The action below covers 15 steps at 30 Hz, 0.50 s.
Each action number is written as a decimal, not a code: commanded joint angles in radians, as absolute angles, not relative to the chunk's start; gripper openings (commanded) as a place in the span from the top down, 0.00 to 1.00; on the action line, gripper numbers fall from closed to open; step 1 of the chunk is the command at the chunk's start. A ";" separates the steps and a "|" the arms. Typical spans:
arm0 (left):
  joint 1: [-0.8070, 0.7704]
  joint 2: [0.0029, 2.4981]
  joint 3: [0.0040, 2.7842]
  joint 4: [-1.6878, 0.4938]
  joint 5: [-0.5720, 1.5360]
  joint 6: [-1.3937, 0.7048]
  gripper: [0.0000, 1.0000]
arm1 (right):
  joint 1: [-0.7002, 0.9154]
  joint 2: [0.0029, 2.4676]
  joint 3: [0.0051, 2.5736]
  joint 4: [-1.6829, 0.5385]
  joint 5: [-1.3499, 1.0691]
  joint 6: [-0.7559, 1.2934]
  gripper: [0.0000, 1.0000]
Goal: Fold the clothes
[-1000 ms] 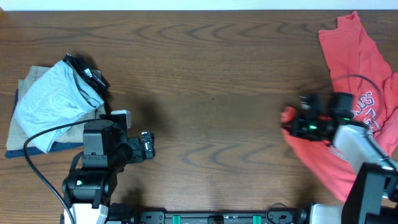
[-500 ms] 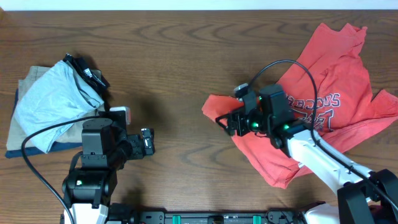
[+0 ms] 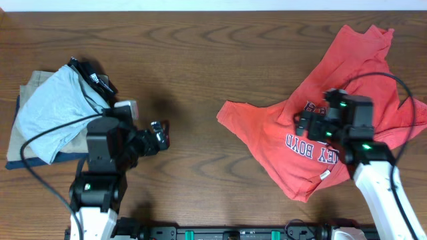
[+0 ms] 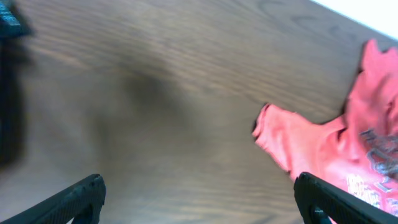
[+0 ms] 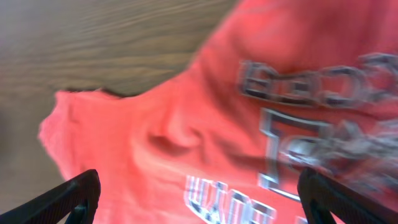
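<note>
The clothes, a coral-red T-shirt with dark-and-white lettering, lie crumpled and partly spread on the right half of the wooden table; one sleeve tip reaches toward the centre. My right gripper hovers over the lettering, open, nothing between its fingers. In the right wrist view the shirt fills most of the frame under the open right gripper. My left gripper stands open over bare wood at the left, well apart from the shirt. The left wrist view shows the sleeve ahead of the open left gripper.
A stack of folded garments sits at the far left: light grey on top, tan and navy beneath. A black object lies at the stack's upper right. The table's far edge runs along the top.
The right gripper dragged the shirt left toward the centre, opened and let it go, then drew back right over the lettering. The left arm turned slightly.
</note>
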State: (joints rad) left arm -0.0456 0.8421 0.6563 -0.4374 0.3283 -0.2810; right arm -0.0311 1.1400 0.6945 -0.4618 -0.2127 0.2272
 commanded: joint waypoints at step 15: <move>-0.522 1.512 0.673 0.010 0.419 -0.649 0.02 | -0.161 1.068 0.700 -0.596 -0.183 0.220 0.01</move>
State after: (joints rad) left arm -0.4610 1.4452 0.6586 -0.0322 0.4129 -0.5457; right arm -0.1562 1.0752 0.6945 -0.5907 -0.1864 0.2264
